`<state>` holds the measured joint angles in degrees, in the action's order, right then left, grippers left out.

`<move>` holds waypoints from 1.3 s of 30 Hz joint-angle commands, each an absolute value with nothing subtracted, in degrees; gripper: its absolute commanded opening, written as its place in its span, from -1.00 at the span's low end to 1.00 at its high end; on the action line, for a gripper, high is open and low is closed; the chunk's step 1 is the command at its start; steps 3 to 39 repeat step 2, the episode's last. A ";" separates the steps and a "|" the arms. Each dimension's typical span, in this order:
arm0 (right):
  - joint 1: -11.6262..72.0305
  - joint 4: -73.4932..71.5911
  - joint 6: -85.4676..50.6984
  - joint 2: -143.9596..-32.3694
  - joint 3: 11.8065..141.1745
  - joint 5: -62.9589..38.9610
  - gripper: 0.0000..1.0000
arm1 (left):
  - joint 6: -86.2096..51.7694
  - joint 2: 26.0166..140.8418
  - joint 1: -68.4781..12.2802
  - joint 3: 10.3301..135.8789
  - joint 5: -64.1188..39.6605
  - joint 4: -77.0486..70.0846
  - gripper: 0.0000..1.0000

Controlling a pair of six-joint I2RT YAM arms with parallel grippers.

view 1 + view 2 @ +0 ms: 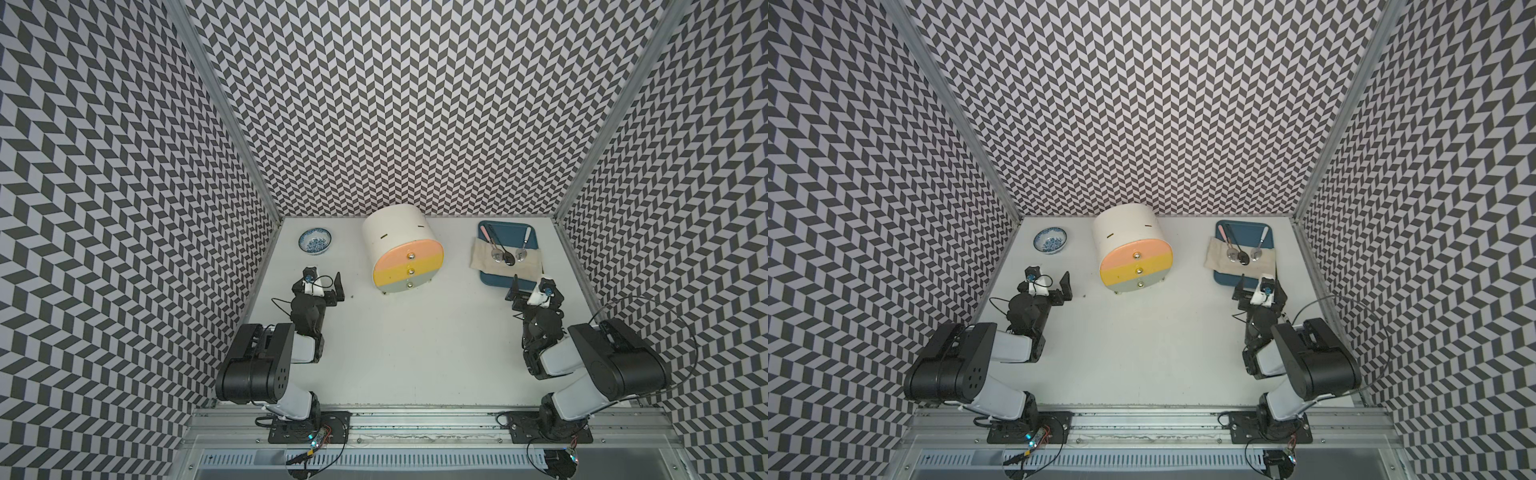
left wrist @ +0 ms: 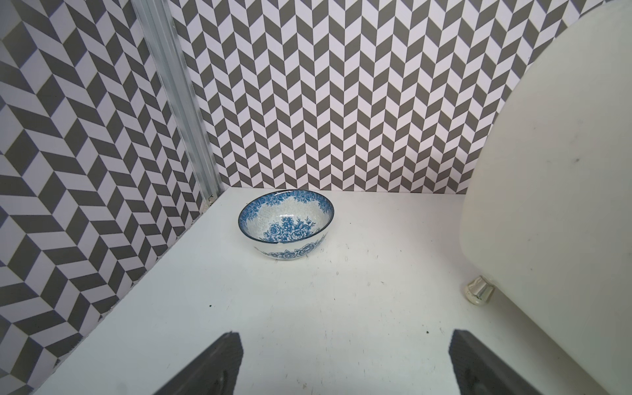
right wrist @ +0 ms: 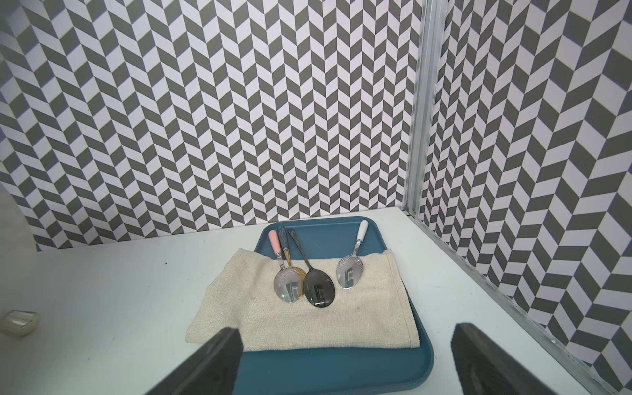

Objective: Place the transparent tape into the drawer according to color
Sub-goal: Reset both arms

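Worktop (image 1: 415,353) first: white and broad, with nothing lying across its middle or front. The two arms sit folded at its near edge, one on each side. The left end effector (image 2: 345,359) is spread wide with nothing between its fingers and faces the bowl. The right end effector (image 3: 345,359) is just as wide and just as empty, poised over the near edge of the tray.

Next in size is the white cabinet (image 1: 395,237), standing at the back middle, well apart from both arms. Its three drawers are all pushed in flush: the peach drawer (image 1: 399,259) on top, the yellow drawer (image 1: 424,268) in the middle and the grey-green drawer (image 1: 392,287) at the bottom. Each has a small metal knob (image 1: 410,271).

To the right lies the blue tray (image 1: 507,227) with a beige cloth (image 1: 532,259) draped over it and four spoons (image 1: 507,257) on the cloth. The blue-patterned bowl (image 1: 315,241) sits alone in the far left corner and looks empty.

As for the tape, I see none anywhere, not on the worktop, tray or bowl, and not in either grip. With every drawer shut, I can't tell whether the rolls are already sorted inside or haven't appeared yet. If they haven't, the whole job is left.
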<state>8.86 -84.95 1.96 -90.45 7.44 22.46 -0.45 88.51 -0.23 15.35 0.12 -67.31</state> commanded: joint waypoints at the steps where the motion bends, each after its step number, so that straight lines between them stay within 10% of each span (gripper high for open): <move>1: 9.15 -87.38 2.29 -90.79 8.41 22.94 1.00 | 0.30 88.81 -0.26 15.73 -0.64 -68.95 1.00; 39: 9.17 -87.82 2.29 -90.79 8.23 22.94 1.00 | 0.35 88.76 -0.25 15.73 -0.66 -68.92 1.00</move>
